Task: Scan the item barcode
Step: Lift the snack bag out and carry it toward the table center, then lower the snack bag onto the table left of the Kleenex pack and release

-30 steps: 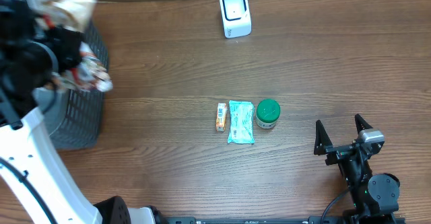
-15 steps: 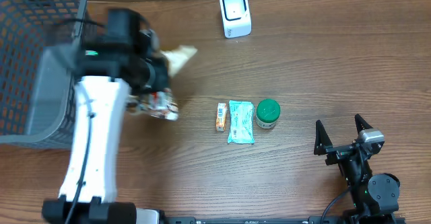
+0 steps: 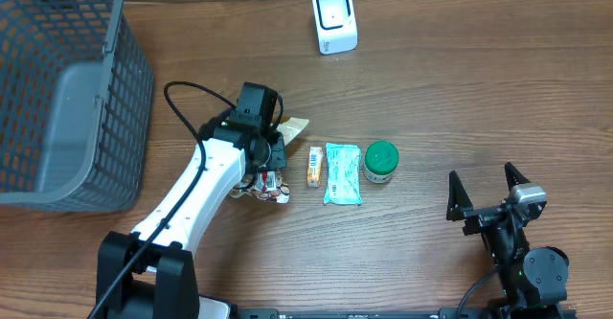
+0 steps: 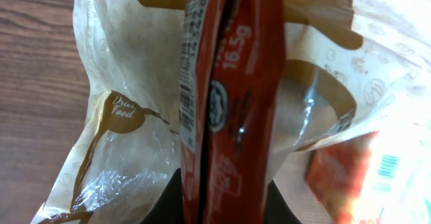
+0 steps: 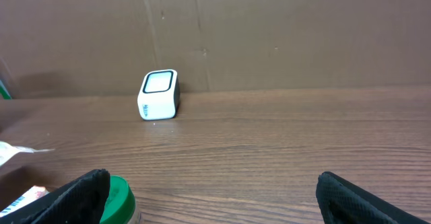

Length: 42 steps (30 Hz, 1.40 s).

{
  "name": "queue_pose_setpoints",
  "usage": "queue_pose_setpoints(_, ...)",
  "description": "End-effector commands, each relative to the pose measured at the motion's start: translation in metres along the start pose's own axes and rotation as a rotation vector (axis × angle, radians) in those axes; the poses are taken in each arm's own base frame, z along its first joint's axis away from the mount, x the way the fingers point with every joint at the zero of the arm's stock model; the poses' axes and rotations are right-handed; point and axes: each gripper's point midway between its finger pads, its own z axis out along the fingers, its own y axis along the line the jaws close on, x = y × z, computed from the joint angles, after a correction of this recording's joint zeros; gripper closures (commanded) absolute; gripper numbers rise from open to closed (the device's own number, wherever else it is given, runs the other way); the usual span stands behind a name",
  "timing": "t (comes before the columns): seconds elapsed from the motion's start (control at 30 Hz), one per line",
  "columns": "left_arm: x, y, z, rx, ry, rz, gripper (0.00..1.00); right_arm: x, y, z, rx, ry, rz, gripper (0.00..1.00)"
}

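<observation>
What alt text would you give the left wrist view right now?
A red snack packet, pinched edge-on in the left gripper, fills the centre, with a barcode strip running down its left face. Behind it is a clear and tan bag printed "Dried Food", with the wooden table at left and a blurred orange packet at lower right.

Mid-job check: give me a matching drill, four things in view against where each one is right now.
Things:
1 scanner
2 basket
3 green-lidded jar
4 red packet

Places:
A pinched in the shut left tool
B far left corner of the table
C far edge, near the middle
D just right of the teal packet

Pairs: 1-C, 2-B, 3-D, 4-A
</observation>
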Motion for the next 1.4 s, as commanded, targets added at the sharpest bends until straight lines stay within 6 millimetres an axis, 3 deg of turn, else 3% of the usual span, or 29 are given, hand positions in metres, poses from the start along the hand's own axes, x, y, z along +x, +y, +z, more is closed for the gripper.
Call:
queue_pose_setpoints(0.0, 0.003, 0.006, 0.008, -0.034, -0.018, -0.046, 0.96, 0.001, -0.003, 0.0, 0.015, -0.008, -0.001, 0.0)
queue_pose_setpoints(0.07, 0.005, 0.006, 0.013, -0.03, -0.026, -0.046, 0.95, 0.001, -0.003, 0.0, 0.015, -0.008, -0.001, 0.0)
queue_pose_setpoints(0.17, 0.011, 0.006, 0.022, -0.016, -0.024, -0.059, 0.8, 0.001, -0.003, 0.0, 0.015, -0.008, -0.001, 0.0)
queue_pose_setpoints(0.33, 0.026, 0.007, 0.036, 0.003, -0.008, -0.061, 0.74, 0.001, -0.003, 0.0, 0.015, -0.008, -0.001, 0.0)
queue_pose_setpoints(0.6, 0.028, 0.007, 0.041, 0.008, -0.019, -0.062, 0.48, 0.001, -0.003, 0.0, 0.015, -0.008, -0.001, 0.0)
queue_pose_setpoints(0.67, 0.025, 0.006, 0.04, 0.012, -0.03, -0.058, 0.49, 0.001, -0.003, 0.0, 0.015, -0.008, -0.001, 0.0)
queue_pose_setpoints(0.8, 0.014, 0.006, 0.033, 0.008, -0.045, -0.032, 0.63, 0.001, -0.003, 0.0, 0.015, -0.008, -0.001, 0.0)
queue_pose_setpoints(1.03, 0.007, 0.008, 0.018, -0.019, -0.023, -0.031, 0.66, 0.001, -0.003, 0.0, 0.015, -0.008, -0.001, 0.0)
queue_pose_setpoints(1.2, 0.009, 0.022, 0.017, -0.095, -0.022, -0.02, 0.71, 0.001, -0.003, 0.0, 0.015, -0.008, -0.001, 0.0)
queue_pose_setpoints(1.37, 0.015, 0.024, 0.019, -0.099, -0.001, -0.015, 0.64, 0.001, -0.003, 0.0, 0.015, -0.008, -0.001, 0.0)
